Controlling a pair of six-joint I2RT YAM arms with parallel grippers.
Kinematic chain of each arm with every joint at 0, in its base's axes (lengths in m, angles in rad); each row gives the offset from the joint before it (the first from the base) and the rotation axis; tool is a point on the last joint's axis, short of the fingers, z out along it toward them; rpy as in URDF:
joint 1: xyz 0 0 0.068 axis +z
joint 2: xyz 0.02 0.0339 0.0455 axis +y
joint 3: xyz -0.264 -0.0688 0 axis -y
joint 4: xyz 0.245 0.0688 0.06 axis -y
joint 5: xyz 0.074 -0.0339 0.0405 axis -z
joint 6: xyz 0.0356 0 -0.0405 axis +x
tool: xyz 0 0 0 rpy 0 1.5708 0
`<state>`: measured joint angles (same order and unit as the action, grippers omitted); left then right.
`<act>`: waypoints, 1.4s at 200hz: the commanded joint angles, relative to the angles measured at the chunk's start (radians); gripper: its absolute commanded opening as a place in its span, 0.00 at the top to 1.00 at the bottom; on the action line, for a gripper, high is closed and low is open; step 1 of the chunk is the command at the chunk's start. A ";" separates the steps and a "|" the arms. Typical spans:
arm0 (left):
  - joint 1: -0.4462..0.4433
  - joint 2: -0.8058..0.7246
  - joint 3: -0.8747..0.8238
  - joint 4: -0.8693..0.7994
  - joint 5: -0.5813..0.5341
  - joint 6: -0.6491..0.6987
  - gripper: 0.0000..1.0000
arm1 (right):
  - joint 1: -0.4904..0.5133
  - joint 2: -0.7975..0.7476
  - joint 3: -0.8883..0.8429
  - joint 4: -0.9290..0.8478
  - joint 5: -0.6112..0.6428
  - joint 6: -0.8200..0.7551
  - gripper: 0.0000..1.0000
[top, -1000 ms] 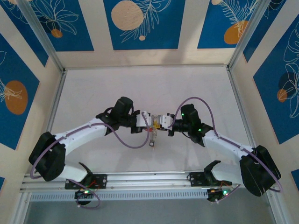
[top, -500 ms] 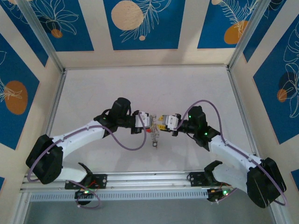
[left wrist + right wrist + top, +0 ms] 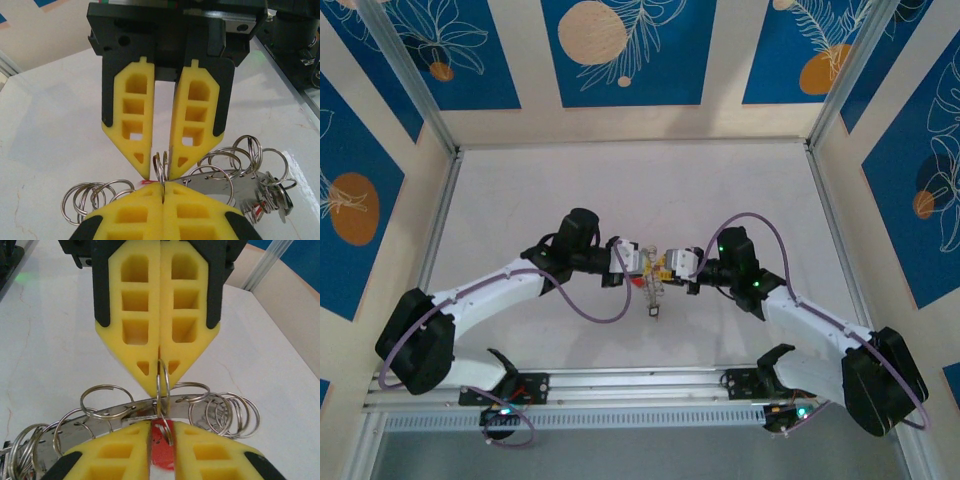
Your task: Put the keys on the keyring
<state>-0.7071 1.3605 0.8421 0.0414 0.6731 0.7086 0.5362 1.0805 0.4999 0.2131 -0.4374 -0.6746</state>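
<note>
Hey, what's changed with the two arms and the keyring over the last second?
The left gripper and right gripper both drifted slightly, taking the dangling keyring along. The right arm swung outward, then partly back. The right gripper let go of the keyring. Only the left stays shut on the keyring, tip to tip with the right above the table.

Nothing readable is showing — no text, label, brand, number or sign is standing out legibly on anything in view.
</note>
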 commanded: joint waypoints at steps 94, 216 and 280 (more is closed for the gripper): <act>0.006 -0.009 -0.006 0.032 0.078 0.012 1.00 | 0.018 -0.023 0.016 0.015 -0.015 -0.009 0.79; 0.003 -0.009 -0.029 0.067 0.080 0.014 1.00 | 0.024 -0.010 0.002 0.062 -0.073 0.017 0.81; 0.003 0.000 -0.026 0.079 0.094 0.010 1.00 | 0.022 -0.011 0.000 0.057 -0.074 0.013 0.94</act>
<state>-0.7017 1.3605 0.8188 0.0692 0.7059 0.7097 0.5503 1.0706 0.5022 0.2455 -0.4786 -0.6628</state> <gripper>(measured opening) 0.043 0.108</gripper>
